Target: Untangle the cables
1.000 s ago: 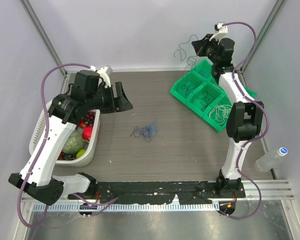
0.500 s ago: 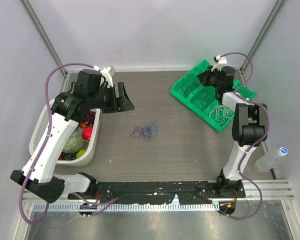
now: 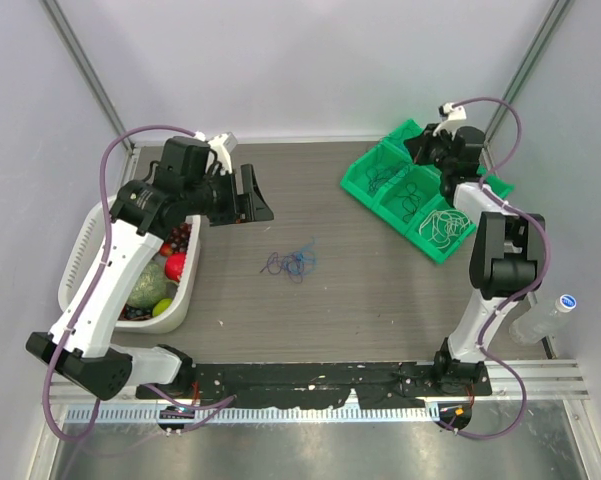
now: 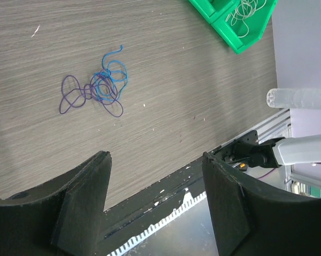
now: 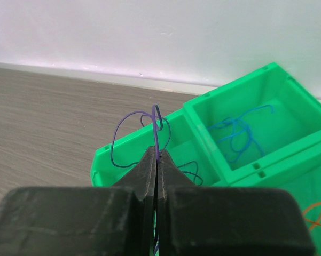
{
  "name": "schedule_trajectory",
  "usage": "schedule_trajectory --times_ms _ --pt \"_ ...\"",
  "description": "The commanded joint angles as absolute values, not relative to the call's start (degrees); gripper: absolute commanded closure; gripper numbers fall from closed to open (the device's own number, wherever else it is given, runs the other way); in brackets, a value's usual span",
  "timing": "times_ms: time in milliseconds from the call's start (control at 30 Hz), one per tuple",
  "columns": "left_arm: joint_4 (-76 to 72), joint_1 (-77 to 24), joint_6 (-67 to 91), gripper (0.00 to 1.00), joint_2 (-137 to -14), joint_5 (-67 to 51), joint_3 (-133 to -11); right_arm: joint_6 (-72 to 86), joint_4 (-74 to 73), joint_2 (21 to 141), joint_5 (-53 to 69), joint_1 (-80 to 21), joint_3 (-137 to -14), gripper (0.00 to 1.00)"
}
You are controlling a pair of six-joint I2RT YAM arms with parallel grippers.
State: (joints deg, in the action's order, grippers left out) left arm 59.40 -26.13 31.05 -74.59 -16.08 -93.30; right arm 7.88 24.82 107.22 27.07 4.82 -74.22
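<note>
- Right gripper (image 3: pixel 427 150): upper right of the overhead view, at the far end of the green bins (image 3: pixel 348 183). Fingers pressed together, clamped on a single purple cable (image 5: pixel 156 128).
- Right wrist view: that strand comes up from between the closed tips (image 5: pixel 157 156) and loops just above them, in front of the left-hand compartment. More dark strands lie inside that compartment.
- Blue cable (image 5: pixel 237 133): loose in the compartment at right of the wrist view, apart from the gripper.
- White cables (image 3: pixel 442 225): coiled in the bin compartment lowest in the overhead frame.
- Left gripper (image 3: pixel 250 195): left of centre in the overhead view, over the table (image 3: pixel 380 290). Fingers stand wide apart, nothing between them.
- Tangle of blue and purple cables (image 3: pixel 292 263): flat on the table at frame centre. In the left wrist view it sits upper left (image 4: pixel 99 90), well apart from both fingers (image 4: pixel 85 197), no contact.
- White basket (image 3: pixel 80 265) of fruit at left edge; plastic bottle (image 3: pixel 545 317) at lower right.
</note>
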Motion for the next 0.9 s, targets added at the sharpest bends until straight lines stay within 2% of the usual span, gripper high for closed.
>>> schedule_trajectory --times_ms 0,300,567,767,867 --pt "57.7 -25.9 30.3 0.28 -74.4 -17.0 -94.5 7.5 25.9 108.7 26.7 3.4 -75.9 0.99" --pt "57.0 -25.9 30.5 0.28 -74.7 -17.8 -94.0 10.7 26.2 112.7 19.0 0.2 -78.9 0.99" --pt "57.4 -25.9 30.6 0.28 -74.3 -18.4 -93.5 13.4 9.7 118.7 5.7 -4.7 -89.0 0.99" --pt "56.6 -26.0 30.5 0.27 -73.7 -18.3 -92.4 13.3 1.5 116.1 0.4 -6.0 -88.6 0.83" --pt "56.2 -25.9 30.8 0.27 -74.2 -19.2 -92.2 12.1 -3.8 114.0 -3.3 -6.0 -90.2 0.70"
